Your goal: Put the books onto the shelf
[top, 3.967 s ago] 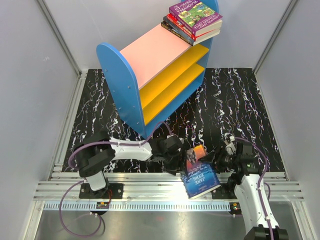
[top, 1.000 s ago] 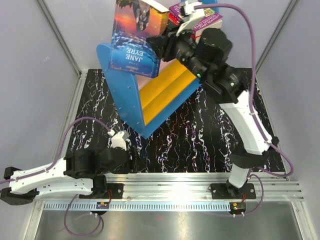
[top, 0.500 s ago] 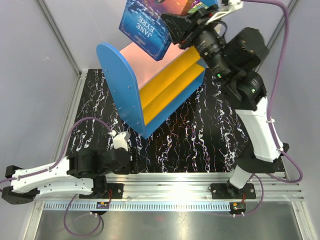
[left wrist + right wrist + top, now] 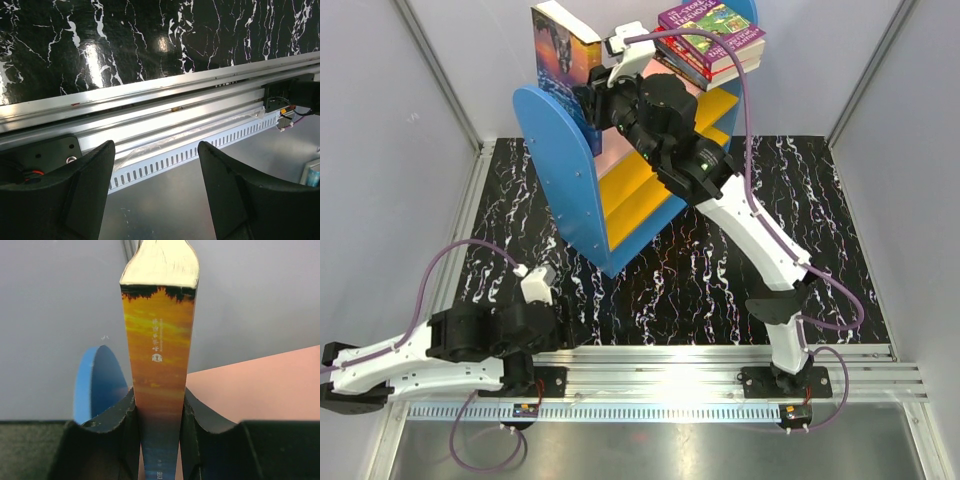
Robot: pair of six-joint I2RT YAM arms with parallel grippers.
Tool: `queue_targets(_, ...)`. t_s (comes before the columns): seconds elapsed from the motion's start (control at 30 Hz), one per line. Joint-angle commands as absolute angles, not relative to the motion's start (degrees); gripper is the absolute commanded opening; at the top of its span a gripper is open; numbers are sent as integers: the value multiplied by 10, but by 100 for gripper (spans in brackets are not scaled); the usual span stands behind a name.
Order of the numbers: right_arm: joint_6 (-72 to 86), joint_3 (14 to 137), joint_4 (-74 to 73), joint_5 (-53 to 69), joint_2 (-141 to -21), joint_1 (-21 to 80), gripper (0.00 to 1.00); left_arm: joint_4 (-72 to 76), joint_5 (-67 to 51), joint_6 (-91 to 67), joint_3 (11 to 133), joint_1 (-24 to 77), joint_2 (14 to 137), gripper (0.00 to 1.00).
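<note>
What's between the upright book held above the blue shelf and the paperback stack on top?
Top view: the right gripper and its wrist, jaws shut on the blue-and-orange book, fill the gap to the stack of colourful paperbacks.

Black, white-veined marble-look table (image 4: 760, 230) has the small bookcase shelf (image 4: 555, 170) standing on it, blue rounded ends, yellow lower boards, pretty much right below the right gripper (image 4: 588, 102). Stack of colourful paperbacks (image 4: 715, 40) lies flat on its pink top board (image 4: 260, 385), off to that gripper's right.

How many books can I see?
4: an orange-and-blue paperback upright in the right gripper above the pink-topped blue shelf; a purple cartoon-covered book atop a red book and a dark one at its far end. More may hide beneath.
</note>
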State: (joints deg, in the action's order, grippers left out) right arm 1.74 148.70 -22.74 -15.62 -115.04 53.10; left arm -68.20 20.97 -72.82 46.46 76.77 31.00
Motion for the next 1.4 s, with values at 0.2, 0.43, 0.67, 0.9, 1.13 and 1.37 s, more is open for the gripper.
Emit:
queue_targets(0.2,-25,1493,-160,-195,-1091,601,0,-697,252,-730,467,770,296,71)
queue_targets(0.43,-97,1514,-193,-239,-1082,640,0,-695,258,-731,454,770,272,71)
queue_targets(0.67,-91,1472,-200,-223,-1058,643,11,-691,265,-727,455,770,272,71)
queue_targets(0.9,-95,1442,-200,-228,-1049,649,51,-688,259,-723,454,770,280,71)
queue_targets(1.13,-86,1419,-186,-236,-1035,649,67,-689,258,-727,449,770,274,71)
queue_targets(1.37,-83,1410,-188,-245,-1030,649,78,-685,258,-718,453,770,282,71)
